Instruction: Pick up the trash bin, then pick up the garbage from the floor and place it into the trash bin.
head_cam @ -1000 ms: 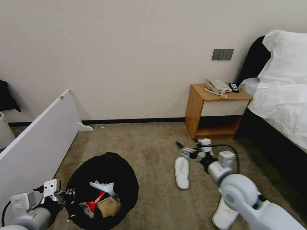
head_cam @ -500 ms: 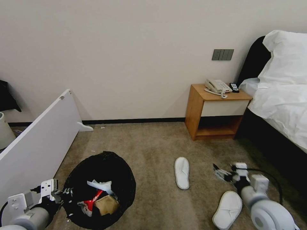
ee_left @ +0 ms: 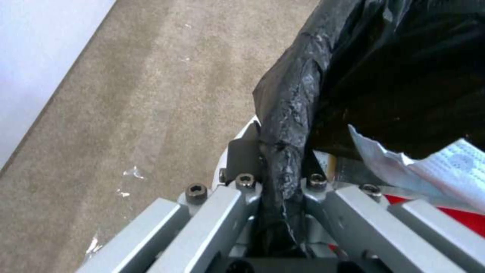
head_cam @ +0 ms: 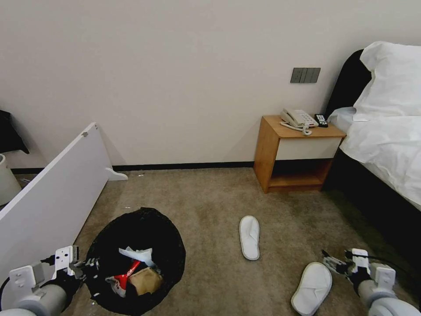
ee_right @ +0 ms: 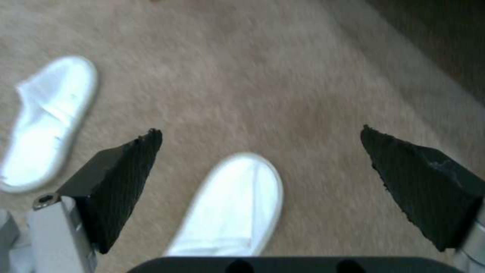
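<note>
The trash bin (head_cam: 169, 239), lined with a black bag, is held up off the carpet at lower left. Inside it lie a white tissue (head_cam: 139, 254), a red wrapper (head_cam: 131, 273) and a brown cardboard scrap (head_cam: 148, 281). My left gripper (head_cam: 89, 265) is shut on the bin's bagged rim (ee_left: 295, 98), which is pinched between its fingers (ee_left: 242, 151). Two white slippers lie on the floor, one in the middle (head_cam: 249, 237) and one at lower right (head_cam: 312, 287). My right gripper (head_cam: 334, 263) hangs open just beyond the near slipper (ee_right: 232, 208). The other slipper (ee_right: 48, 121) lies off to one side.
A wooden nightstand (head_cam: 298, 149) with a phone stands against the wall, and a bed (head_cam: 386, 145) runs along the right. A white board (head_cam: 48, 197) leans at the left, with a pale bin (head_cam: 5, 180) behind it. Open carpet lies between the bin and the slippers.
My right arm has pulled back and to the right, from beside the middle slipper to the near slipper. The left gripper still holds the bin, which has barely shifted.
</note>
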Robot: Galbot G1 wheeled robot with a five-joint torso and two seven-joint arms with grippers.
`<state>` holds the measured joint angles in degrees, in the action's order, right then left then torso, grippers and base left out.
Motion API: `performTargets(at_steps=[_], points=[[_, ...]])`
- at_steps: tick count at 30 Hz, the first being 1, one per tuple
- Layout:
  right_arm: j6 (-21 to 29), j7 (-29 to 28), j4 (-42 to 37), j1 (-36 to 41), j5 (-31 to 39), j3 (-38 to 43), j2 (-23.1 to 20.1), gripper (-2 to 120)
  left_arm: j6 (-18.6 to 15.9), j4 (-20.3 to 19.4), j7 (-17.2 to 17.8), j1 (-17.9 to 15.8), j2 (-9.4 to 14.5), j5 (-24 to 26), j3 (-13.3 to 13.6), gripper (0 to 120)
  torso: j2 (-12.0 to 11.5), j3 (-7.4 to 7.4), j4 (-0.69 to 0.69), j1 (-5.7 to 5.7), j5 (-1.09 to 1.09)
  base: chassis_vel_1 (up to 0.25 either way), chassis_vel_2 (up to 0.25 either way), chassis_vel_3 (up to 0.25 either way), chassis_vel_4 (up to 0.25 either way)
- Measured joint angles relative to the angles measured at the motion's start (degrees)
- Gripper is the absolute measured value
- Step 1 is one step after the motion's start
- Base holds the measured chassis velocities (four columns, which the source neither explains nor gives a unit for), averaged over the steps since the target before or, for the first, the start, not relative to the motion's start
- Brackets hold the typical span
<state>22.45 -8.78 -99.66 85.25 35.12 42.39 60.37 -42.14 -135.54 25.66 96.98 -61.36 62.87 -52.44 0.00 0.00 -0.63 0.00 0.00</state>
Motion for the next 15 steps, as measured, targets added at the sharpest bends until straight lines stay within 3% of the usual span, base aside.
performTargets(at_steps=[15], points=[[-0.5, 5.1, 13.8, -5.4, 2.4, -4.9, 2.6, 100, 0.0, -0.1, 0.3, 0.0, 0.0, 0.0, -0.3, 2, 0.0, 0.0, 0.01, 0.0, 0.01, 0.0, 0.0, 0.0, 0.0]])
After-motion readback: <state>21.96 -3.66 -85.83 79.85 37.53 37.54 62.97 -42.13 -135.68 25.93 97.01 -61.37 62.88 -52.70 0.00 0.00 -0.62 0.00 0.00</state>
